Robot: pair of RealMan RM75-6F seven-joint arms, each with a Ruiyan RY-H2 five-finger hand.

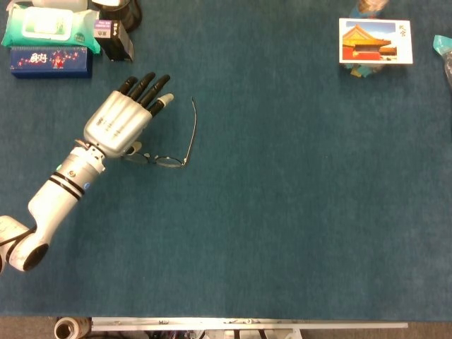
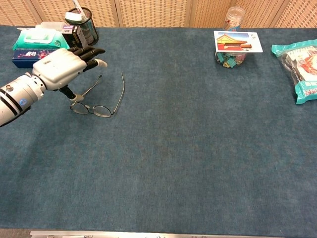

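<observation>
Chest view: my left hand (image 2: 62, 68) open, holding nothing, fingers spread flat. Glasses (image 2: 97, 100) lie just under my thumb, arms unfolded. Best go down slow, pinch thin frame softly, no squashing lenses.

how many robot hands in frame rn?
1. The left hand, a silver shell with black fingers, hovers open over thin wire-framed glasses on the blue table's left side. The right hand is in neither view.

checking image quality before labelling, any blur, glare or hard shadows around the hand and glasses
Head view: even, soft light, no glare; left hand sharp, the thin-rimmed glasses faint against the blue table cover. Chest view: equally even, hand crisp, only a weak shadow under it.
</observation>
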